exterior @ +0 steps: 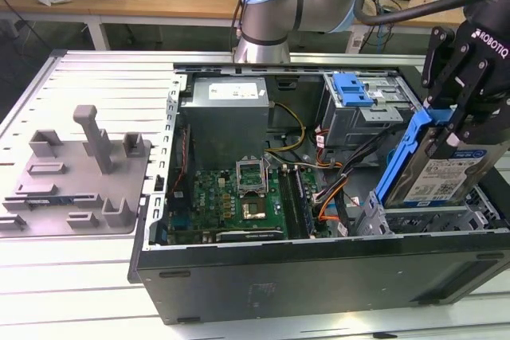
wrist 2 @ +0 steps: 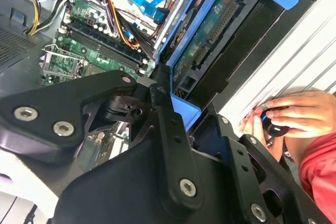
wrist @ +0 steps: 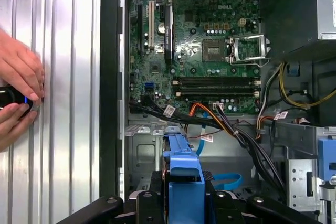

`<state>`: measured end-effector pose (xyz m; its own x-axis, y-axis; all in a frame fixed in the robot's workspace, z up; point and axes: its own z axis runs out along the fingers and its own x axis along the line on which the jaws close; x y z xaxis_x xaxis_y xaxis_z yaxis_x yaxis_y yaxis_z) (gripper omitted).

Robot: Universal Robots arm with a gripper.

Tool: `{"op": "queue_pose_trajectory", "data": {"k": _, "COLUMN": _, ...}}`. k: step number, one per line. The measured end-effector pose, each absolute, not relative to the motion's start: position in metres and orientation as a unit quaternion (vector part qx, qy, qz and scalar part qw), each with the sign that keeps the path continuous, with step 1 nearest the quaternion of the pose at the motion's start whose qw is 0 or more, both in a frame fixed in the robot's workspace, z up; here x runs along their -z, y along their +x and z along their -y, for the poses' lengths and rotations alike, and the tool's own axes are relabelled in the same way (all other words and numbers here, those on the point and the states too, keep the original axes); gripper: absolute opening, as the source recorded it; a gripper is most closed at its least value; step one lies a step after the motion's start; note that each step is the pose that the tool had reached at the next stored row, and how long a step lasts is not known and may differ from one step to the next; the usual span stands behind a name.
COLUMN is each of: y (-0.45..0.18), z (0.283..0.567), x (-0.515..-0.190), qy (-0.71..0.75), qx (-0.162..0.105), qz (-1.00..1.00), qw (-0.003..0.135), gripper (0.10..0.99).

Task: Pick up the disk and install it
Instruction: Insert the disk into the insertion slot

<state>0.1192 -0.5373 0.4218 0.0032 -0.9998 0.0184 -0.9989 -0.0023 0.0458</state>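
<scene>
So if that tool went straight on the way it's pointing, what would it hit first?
Probably the grey metal drive bay in the computer case, just below the disk the tool grips; depth is unclear.

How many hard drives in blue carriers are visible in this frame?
1. The disk is held tilted by the gripper by the drive bay at the exterior view's right. Others may be hidden in the case.

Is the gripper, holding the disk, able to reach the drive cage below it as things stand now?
Probably yes. The gripper holds the disk tilted just above the drive cage; the cables lie beside it, toward the exterior view's left, not in between.
</scene>
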Motion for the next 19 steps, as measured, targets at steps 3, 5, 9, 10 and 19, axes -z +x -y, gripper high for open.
{"op": "queue_pose_trajectory", "data": {"k": 3, "y": 0.119, "z": 0.538, "x": -0.418, "qy": 0.708, "qx": 0.010, "qz": 0.706, "qw": 0.023, "gripper": 0.369}}
{"op": "queue_pose_trajectory", "data": {"k": 5, "y": 0.119, "z": 0.538, "x": -0.416, "qy": 0.708, "qx": 0.010, "qz": 0.706, "qw": 0.023, "gripper": 0.369}}
{"op": "queue_pose_trajectory", "data": {"k": 9, "y": 0.119, "z": 0.539, "x": -0.411, "qy": 0.708, "qx": 0.010, "qz": 0.706, "qw": 0.023, "gripper": 0.369}}
{"op": "queue_pose_trajectory", "data": {"k": 10, "y": 0.119, "z": 0.539, "x": -0.409, "qy": 0.708, "qx": 0.010, "qz": 0.706, "qw": 0.023, "gripper": 0.369}}
{"op": "queue_pose_trajectory", "data": {"k": 19, "y": 0.119, "z": 0.540, "x": -0.401, "qy": 0.708, "qx": 0.010, "qz": 0.706, "qw": 0.023, "gripper": 0.376}}
